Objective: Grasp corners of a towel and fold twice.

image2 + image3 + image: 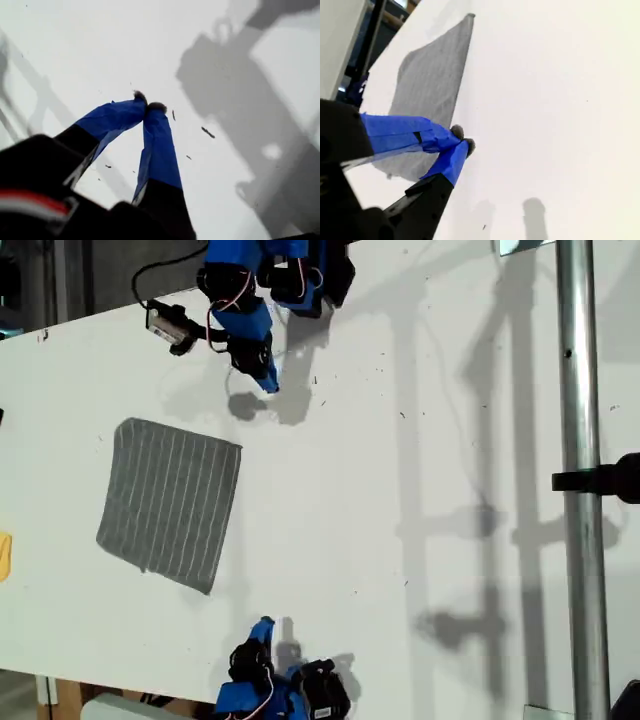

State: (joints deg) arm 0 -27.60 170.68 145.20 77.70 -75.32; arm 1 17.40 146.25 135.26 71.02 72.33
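Both end effectors, my first (pixel 148 106) and my second (pixel 461 138), sit closed and empty over the white tabletop (pixel 400 490), clear of the flat towel (pixel 170 502).

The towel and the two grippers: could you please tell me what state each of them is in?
Towel: lying flat and folded once, with neither gripper touching it.
My first gripper: shut, holding nothing, over bare table.
My second gripper: shut, holding nothing, clear of the towel.
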